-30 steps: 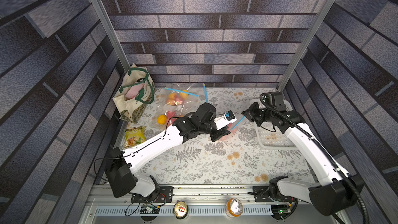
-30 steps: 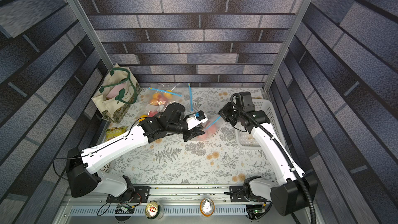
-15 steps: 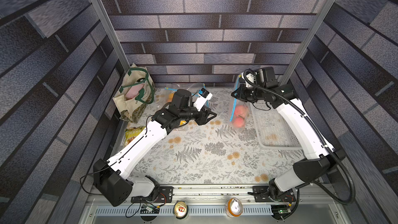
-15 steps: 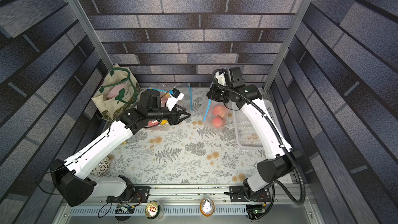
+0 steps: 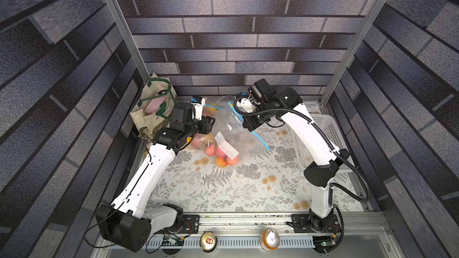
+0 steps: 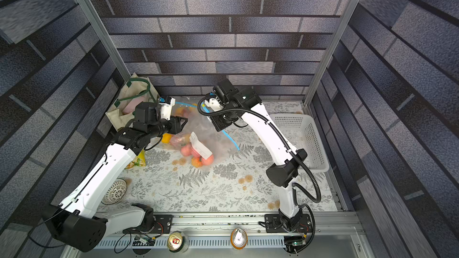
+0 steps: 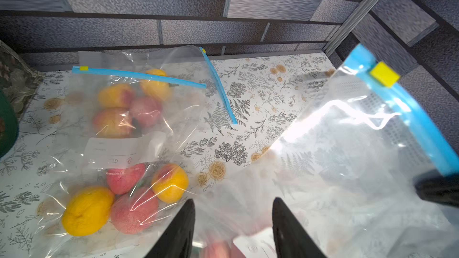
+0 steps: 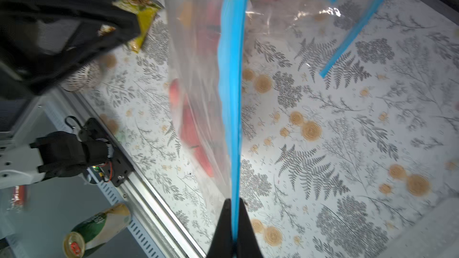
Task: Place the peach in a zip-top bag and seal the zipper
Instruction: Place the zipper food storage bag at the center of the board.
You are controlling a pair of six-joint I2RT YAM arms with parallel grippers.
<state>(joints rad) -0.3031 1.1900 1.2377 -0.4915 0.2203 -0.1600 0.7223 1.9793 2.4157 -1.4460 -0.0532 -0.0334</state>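
The right hand [image 8: 233,202] is clenching the blue zipper strip [image 8: 231,90] of a clear zip-top bag [image 5: 233,132], its two fingers pressing together partway along the strip. The bag is hanging slantwise from that grip between the two arms. The yellow slider [image 7: 383,74] is sitting at the far end of the strip, away from the right hand. Along the length showing in the right wrist view, the two sides of the strip are lying together as one band.

The peaches [image 5: 210,150] are lying inside this bag, bunching at its low end over the floral desk [image 5: 248,189]. They are sitting partly under a white label [image 5: 226,145] on the film. Whether the bag's bottom is resting on the desk, I cannot tell.

The left hand [image 7: 231,209] is standing released, its fingers [image 7: 182,222] spreading apart with nothing clamped between them. It is hovering just beside the hanging film, on the side opposite the zipper strip.

Other fruit bags [image 7: 119,110] are lying flat on the desk toward the back wall. A tote bag [image 5: 156,105] with green handles is standing in the back corner beside the left arm. A white perforated basket [image 5: 330,132] is sitting on the desk's edge beside the right arm. Two drink cans [image 5: 208,240] are standing on the front rail.
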